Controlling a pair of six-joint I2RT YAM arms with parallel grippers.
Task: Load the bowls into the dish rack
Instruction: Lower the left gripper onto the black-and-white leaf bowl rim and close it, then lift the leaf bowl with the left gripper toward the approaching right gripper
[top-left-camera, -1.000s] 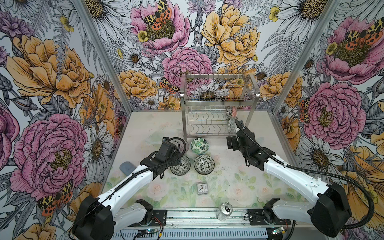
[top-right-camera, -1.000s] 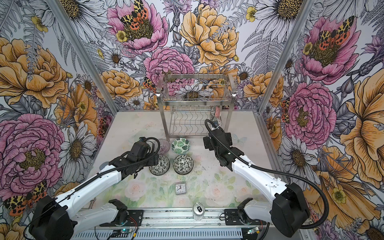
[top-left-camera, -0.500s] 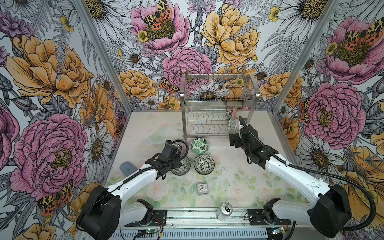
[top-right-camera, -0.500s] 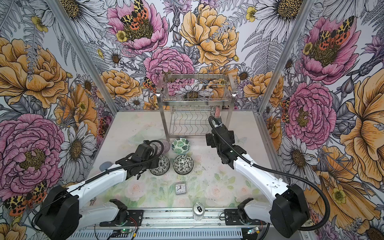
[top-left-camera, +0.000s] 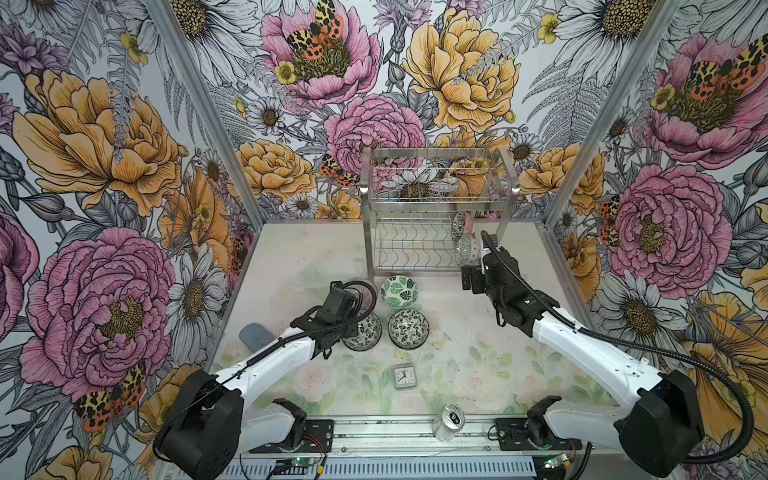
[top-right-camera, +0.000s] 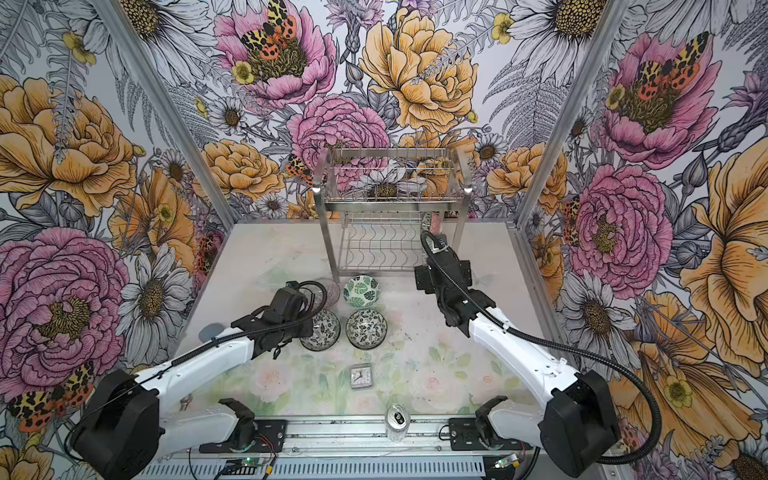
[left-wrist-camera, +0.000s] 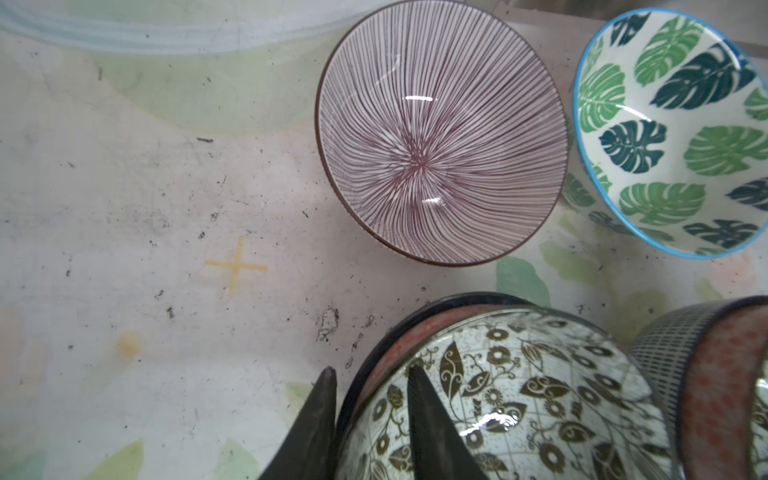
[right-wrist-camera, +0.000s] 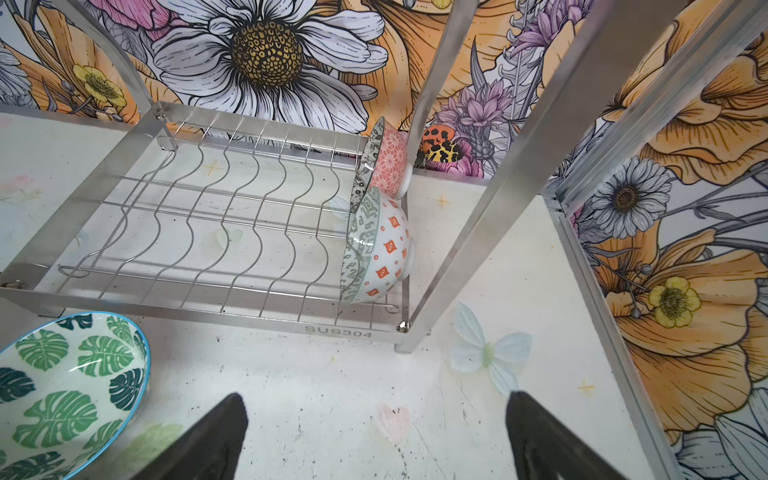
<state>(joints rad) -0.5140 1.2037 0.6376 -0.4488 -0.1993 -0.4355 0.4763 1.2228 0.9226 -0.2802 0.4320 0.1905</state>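
We log: left tool (left-wrist-camera: 370, 370) closing on rim of black-and-white floral ceramic bowl (left-wrist-camera: 519, 395) on worktop (left-wrist-camera: 124, 208) | right tool (right-wrist-camera: 376, 395) wide open, empty | stainless steel wire dish rack (right-wrist-camera: 345, 331), wavy lower tier, right end: white orange-diamond ceramic bowl (right-wrist-camera: 386, 253) and coral-patterned ceramic bowl (right-wrist-camera: 388, 160) on edge.

Both top views: shot from high above the front edge, tilted down toward the back wall (top-left-camera: 374, 104), wide enough for the whole table (top-left-camera: 457, 357) and the rack (top-left-camera: 436, 203) at the rear; near-identical framing, offset slightly sideways. Left wrist view: close, aimed almost straight down at the striped bowl (left-wrist-camera: 440, 133) and leaf bowl (left-wrist-camera: 673, 137). Right wrist view: low and near, facing the rack's lower tier and the wall behind. Shared by all four: the leaf bowl; by right wrist and top views, the rack.
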